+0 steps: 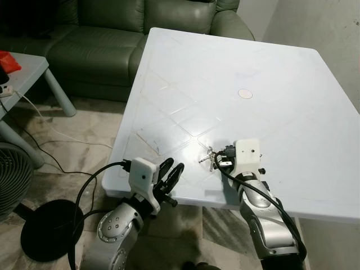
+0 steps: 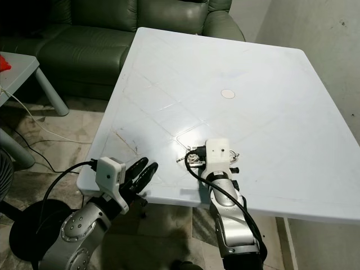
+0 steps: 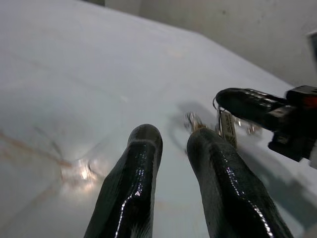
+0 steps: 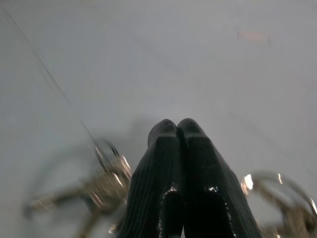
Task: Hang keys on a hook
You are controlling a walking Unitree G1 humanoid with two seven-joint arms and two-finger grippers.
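On the white surface (image 1: 236,73), near its front edge, right tool (image 1: 216,159) is clenched on the keys (image 1: 208,157), which dangle at the fingertips. Left tool (image 1: 171,171) hovers at the surface edge, fingers slightly parted, released. No legible writing on the key tag (image 3: 227,128).

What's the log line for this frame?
right gripper: shut on keys, over white table | left gripper: open, idle at table edge | hook: unseen

Metal keys (image 1: 209,157) on ring, near table's front edge, seemingly clamped
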